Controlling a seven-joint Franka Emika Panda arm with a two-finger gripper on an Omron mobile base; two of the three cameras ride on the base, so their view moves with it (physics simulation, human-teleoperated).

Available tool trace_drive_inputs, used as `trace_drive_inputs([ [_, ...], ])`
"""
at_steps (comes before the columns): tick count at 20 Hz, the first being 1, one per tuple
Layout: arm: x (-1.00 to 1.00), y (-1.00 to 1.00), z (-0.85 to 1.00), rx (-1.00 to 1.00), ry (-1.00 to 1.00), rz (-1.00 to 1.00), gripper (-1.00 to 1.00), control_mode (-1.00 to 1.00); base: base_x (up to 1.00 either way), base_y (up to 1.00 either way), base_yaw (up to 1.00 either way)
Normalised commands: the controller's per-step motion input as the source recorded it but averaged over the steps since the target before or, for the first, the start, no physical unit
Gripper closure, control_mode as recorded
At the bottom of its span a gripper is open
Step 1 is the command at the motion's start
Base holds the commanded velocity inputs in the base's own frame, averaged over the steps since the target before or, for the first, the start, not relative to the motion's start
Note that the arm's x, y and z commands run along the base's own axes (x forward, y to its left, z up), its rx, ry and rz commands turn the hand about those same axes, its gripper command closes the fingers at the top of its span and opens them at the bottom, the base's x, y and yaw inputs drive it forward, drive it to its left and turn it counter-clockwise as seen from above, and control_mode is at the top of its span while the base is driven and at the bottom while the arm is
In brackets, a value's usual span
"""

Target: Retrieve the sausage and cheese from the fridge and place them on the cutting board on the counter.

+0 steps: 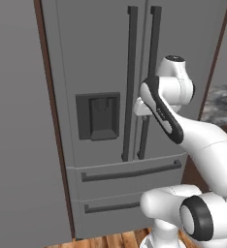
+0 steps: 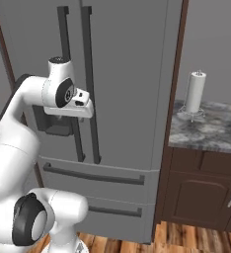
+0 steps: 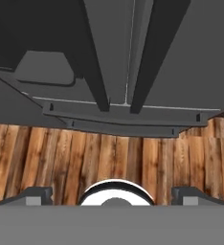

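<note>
A: What took up most of the scene?
B: The fridge [image 1: 105,72], a tall grey French-door unit with both doors shut. Its two long dark handles [image 1: 142,82] ran side by side down the middle, the dispenser recess [image 1: 98,116] sat at about nine o'clock from them, and two drawers [image 1: 130,174] lay below at six o'clock.

A: And beside it?
B: In the right base view, the bench [image 2: 206,128], marbled grey and white over dark brown cabinet fronts [image 2: 201,197], stood at three o'clock of the fridge. A paper towel roll [image 2: 196,92] stood upright on it, near the wall. Wooden floor [image 3: 114,158] showed beneath.

A: Where was the tool?
B: The tool [image 3: 113,195] hung in front of the door handles, close to them but apart. In the hand view its two dark fingertips [image 3: 35,195] stood wide apart at the bottom edge, with nothing between them.

A: Sausage, cheese, cutting board?
B: I couldn't tell; the fridge doors were closed.
</note>
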Motion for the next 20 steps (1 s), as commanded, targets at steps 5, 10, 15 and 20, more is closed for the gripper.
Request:
trace_drive_inputs([
  [5,-0.02,-0.26,0.11,0.25,-0.44,-0.01,-1.0,-1.0,0.0,0.0,0.0],
  [10,0.04,-0.07,0.45,0.23,-0.34,-0.17,-1.0,-1.0,0.0,0.0,0.0],
  [15,0.09,-0.07,0.51,0.09,-0.08,-0.23,-1.0,-1.0,0.0,0.0,0.0],
  [20,0.06,-0.05,0.55,0.03,-0.09,-0.14,-1.0,-1.0,0.0,0.0,0.0],
])
